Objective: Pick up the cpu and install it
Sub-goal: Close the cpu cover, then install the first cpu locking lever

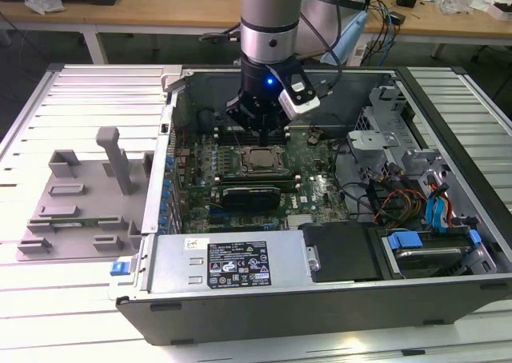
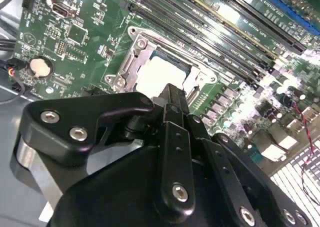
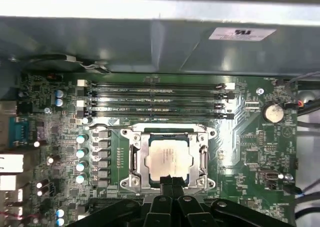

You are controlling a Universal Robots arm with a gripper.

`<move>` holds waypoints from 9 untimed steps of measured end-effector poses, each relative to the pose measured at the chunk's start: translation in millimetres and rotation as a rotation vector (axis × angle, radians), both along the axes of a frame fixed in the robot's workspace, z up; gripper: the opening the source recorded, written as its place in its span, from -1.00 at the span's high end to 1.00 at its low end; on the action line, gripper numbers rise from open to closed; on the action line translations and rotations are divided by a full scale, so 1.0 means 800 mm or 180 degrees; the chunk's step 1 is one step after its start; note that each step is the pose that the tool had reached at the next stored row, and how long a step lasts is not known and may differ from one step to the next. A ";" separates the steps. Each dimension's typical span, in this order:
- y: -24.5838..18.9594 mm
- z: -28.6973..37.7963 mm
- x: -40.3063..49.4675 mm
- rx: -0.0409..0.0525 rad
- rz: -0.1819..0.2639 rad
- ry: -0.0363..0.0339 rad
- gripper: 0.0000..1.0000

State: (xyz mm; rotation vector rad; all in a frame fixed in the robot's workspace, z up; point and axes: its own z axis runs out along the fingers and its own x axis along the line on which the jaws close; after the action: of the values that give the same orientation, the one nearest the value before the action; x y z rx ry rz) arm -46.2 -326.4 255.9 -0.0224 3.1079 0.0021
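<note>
1. One cpu lies flat inside the single socket frame, mid-motherboard.
2. One gripper hangs just above the cpu's edge, jaws closed together, empty.
3. Four memory slots run beside the frame.
4. One white label on the case wall; its print is unreadable.

Case open on top; memory slots near cpu, wall beyond.

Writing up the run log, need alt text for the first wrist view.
The cpu lies flat inside the metal socket frame on the green motherboard, with the robot's black hand close by one edge of it. Long memory slots run beside the socket.
</note>
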 end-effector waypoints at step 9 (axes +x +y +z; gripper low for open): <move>0.0000 0.0017 0.000 0.0000 0.0000 0.0000 0.79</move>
State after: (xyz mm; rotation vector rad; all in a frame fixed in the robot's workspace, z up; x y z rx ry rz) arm -46.2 -326.4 257.3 -0.0224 3.1078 0.0021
